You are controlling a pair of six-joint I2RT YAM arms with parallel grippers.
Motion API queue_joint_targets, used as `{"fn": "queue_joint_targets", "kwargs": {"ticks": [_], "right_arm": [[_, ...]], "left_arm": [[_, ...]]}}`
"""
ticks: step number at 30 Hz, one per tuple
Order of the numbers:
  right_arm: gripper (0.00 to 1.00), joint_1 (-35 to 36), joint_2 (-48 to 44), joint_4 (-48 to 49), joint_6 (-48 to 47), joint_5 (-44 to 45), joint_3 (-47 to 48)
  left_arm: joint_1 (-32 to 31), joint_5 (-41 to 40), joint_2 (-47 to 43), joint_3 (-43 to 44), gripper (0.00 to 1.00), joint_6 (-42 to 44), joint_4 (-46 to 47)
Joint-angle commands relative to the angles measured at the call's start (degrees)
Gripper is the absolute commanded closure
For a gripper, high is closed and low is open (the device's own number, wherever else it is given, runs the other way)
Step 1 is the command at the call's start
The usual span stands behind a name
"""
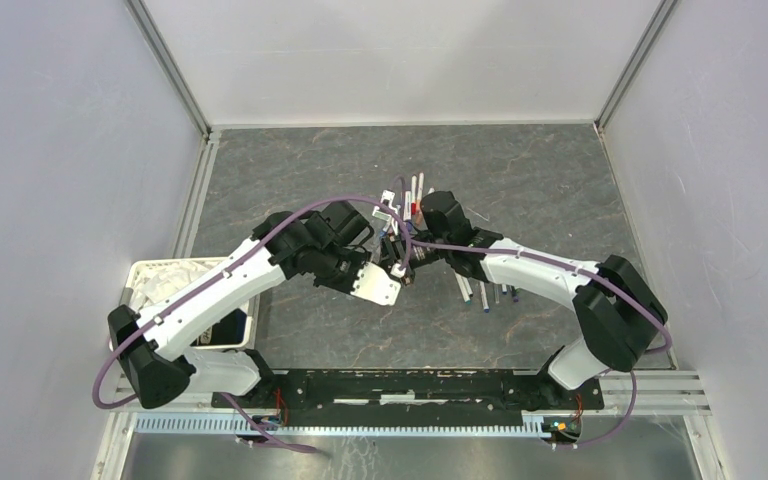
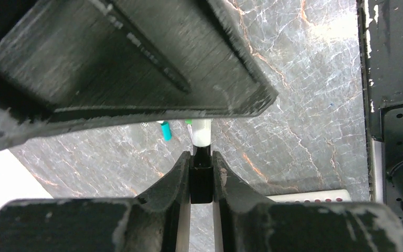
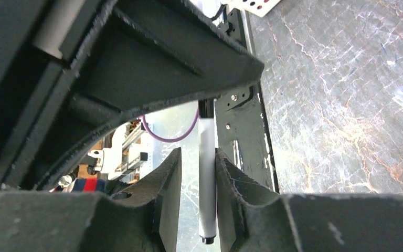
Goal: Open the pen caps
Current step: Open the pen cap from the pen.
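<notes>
One pen hangs between both grippers over the table middle. In the left wrist view its black pen cap (image 2: 201, 181) is clamped in my left gripper (image 2: 201, 157), and the white barrel (image 2: 201, 131) runs on beyond the fingertips. In the right wrist view the same barrel (image 3: 207, 178) stands in my right gripper (image 3: 198, 155), which is open: the barrel rests against the right finger with a gap on the left. From above, the left gripper (image 1: 397, 264) and right gripper (image 1: 412, 240) meet tip to tip. More pens (image 1: 415, 190) lie behind them.
Another cluster of pens (image 1: 482, 290) lies under the right forearm. A white bin (image 1: 150, 275) sits at the table's left edge beside the left arm. A short teal piece (image 2: 164, 130) lies on the marbled table (image 1: 520, 180) below the grippers.
</notes>
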Motion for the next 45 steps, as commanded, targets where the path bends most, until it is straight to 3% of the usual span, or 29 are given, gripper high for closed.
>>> {"fn": "queue_joint_targets", "kwargs": {"ticks": [1,9,13,16,21,25,29,33,35,39,45], "right_arm": [[0.67,0.60,-1.97,1.52,-0.23,-1.04,-0.60],[0.69,1.25,1.47,6.30,4.05,0.01,2.70],[0.81,1.95,3.11,6.84,4.46,-0.31,3.79],[0.98,2.00,3.13,6.18,3.87,-0.43,3.42],[1.00,0.15,0.53,-4.48,-3.61,1.08,0.76],[1.00,-3.62,-4.13,-9.32,-7.34,1.93,-7.34],[1.00,-5.49,-8.39,-17.95,-12.23,3.62,-12.98],[1.00,-7.37,-12.12,-25.59,-16.31,5.80,-13.95],[1.00,-9.10,-13.91,-29.09,-18.17,8.92,-12.76],[1.00,-12.47,-15.83,-36.64,-22.24,25.68,-7.78],[1.00,-14.55,-20.22,-31.85,-18.81,43.46,-9.73]], "left_arm": [[0.87,0.21,0.42,1.71,0.98,2.92,1.15],[0.87,1.67,-0.07,1.44,0.98,2.91,1.04],[0.87,2.34,-0.21,1.45,0.98,3.43,0.88],[0.87,2.19,-0.07,1.47,0.98,3.50,0.91],[1.73,-3.91,-0.67,-2.60,0.98,5.31,3.33],[6.83,-10.08,0.37,-4.59,0.98,9.28,5.30],[16.26,-10.79,2.82,-3.70,0.98,14.28,6.64],[19.05,-9.04,5.17,-3.89,0.98,12.28,9.36],[19.06,-4.60,6.48,-4.08,0.98,8.17,10.96],[19.05,2.30,10.61,-5.57,0.96,-3.04,17.66],[18.44,4.67,19.14,-5.89,0.93,-13.80,27.22]]}}
